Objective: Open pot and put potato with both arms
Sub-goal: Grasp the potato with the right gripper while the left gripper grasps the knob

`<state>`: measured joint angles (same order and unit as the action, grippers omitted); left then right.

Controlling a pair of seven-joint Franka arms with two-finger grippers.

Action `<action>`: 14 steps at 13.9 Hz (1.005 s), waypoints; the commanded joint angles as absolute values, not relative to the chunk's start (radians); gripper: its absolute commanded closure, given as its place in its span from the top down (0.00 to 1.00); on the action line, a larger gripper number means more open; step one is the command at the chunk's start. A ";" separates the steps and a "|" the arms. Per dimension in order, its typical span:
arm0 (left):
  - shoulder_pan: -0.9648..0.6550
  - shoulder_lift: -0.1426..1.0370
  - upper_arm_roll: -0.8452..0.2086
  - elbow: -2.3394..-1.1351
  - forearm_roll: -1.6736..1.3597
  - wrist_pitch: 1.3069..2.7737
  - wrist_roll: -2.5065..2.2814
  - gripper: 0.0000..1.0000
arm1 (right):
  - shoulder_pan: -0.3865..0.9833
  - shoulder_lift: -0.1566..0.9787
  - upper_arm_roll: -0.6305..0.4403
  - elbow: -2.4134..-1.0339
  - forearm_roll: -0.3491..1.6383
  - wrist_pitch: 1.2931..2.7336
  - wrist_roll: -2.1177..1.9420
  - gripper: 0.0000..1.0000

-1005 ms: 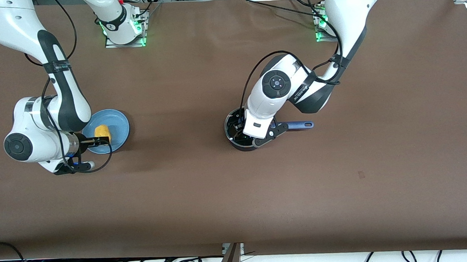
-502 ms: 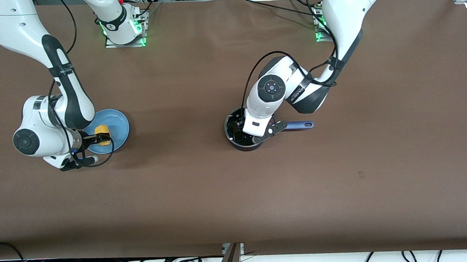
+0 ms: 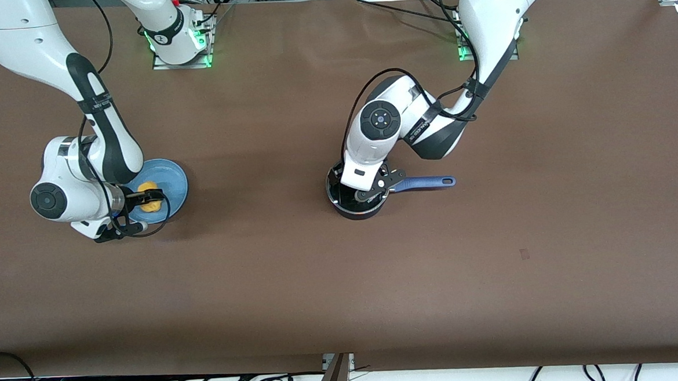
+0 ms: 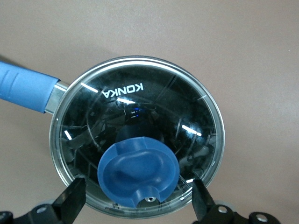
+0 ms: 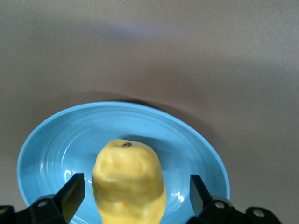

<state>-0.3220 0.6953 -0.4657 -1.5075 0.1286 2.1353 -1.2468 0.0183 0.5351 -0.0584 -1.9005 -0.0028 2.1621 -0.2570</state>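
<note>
Both tools gape: left tool [image 4: 135, 205] straddles knob [image 4: 138, 171], seemingly.

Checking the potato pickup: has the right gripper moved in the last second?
Yes. The right gripper has slid farther over the blue plate, its open fingers now on either side of the potato.

Table [image 3: 344, 283]: matt brown covering, cloth-like, with faint creases. Pot [image 4: 51, 100]: black body, bright metal rim and metal collar at the handle root. Lid [image 4: 187, 112]: clear glossy glass carrying sharp white glints and printed white lettering. Knob [image 4: 138, 170]: smooth blue plastic, satin sheen; handle [image 4: 23, 88] likewise blue, slightly matt. Plate [image 5: 60, 140]: light blue, glazed and glossy, with fine concentric ridges. Potato [image 5: 128, 179]: yellow, lumpy, softly shiny skin. Arms [image 3: 53, 43]: glossy white shells, black joints.
</note>
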 commanded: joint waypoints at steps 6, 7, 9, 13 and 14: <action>-0.328 0.701 -0.459 -1.503 0.156 2.157 -1.258 0.77 | 0.014 0.511 -0.057 -1.936 -0.002 2.178 -0.268 0.41; -0.328 0.701 -0.459 -1.503 0.156 2.157 -1.258 0.75 | 0.014 0.509 -0.055 -1.934 -0.002 2.175 -0.265 0.41; -0.328 0.709 -0.457 -1.503 0.156 2.157 -1.252 0.66 | 0.014 0.506 -0.052 -1.931 -0.002 2.171 -0.259 0.39; -0.328 0.709 -0.457 -1.502 0.158 2.157 -1.244 0.26 | 0.015 0.492 -0.049 -1.925 0.000 2.166 -0.256 0.38; -0.328 0.707 -0.457 -1.502 0.158 2.155 -1.244 0.13 | 0.015 0.489 -0.049 -1.924 -0.002 2.166 -0.256 0.38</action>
